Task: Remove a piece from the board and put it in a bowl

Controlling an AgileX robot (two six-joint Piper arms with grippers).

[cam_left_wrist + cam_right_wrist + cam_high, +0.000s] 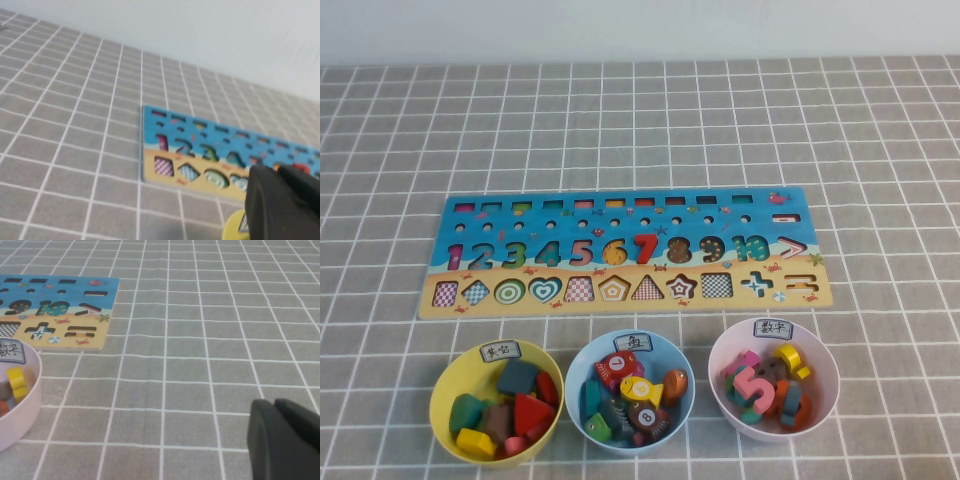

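A: Red 7 (pixel 645 247) is seen from the high view lying in its recess on the board (pixel 620 295), which lies across the middle of the bench; nothing has been lifted, so the whole task is judged to be left.

B: And the containers there?

A: Three bowls are lined up along the near edge. The pink bowl (pixel 723 352), toward the near right corner, is filled with numerals, a large pink 5 (pixel 756 386) among them. The blue bowl (pixel 578 364) in the middle is filled with fish pieces, and the yellow bowl (pixel 441 388) toward the near left with shape blocks. Neither arm is shown in this view.

B: What is given by the left wrist view?

A: The left gripper (pixel 282 202) is seen as a dark mass held above the near left part of the bench, the board's (pixel 200 182) left end beyond it. Its fingers are pressed together. A strip of the yellow bowl's (pixel 234 231) rim is caught beside it.

B: And the right wrist view?

A: The right gripper (pixel 285 440) is held over bare cloth near the right edge, well apart from everything; it is shut too. The board's (pixel 95 340) right end and the pink bowl's (pixel 31 400) rim with its white label are shown, a yellow piece (pixel 16 381) inside.
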